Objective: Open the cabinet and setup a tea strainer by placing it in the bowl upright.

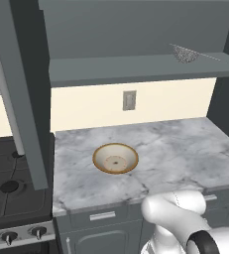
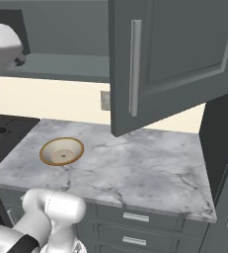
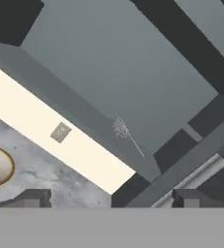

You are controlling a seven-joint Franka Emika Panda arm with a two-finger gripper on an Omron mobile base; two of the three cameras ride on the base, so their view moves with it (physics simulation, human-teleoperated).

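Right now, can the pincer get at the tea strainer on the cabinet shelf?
Probably yes: the cabinet doors stand open, and the tea strainer lies alone at the shelf's front, nothing before it.

Marble counter (image 1: pixel 185 149), wall outlet (image 1: pixel 129 100), stove (image 1: pixel 7 183).

Open cabinet (image 1: pixel 136 30) above, with tea strainer (image 1: pixel 185 53) lying on its inner shelf (image 1: pixel 126 68) at far right. Bowl (image 1: pixel 115 158) upright on marble counter (image 1: pixel 185 149), near the left side. Stove (image 1: pixel 12 188) at left, wall outlet (image 1: pixel 129 100) behind the bowl.
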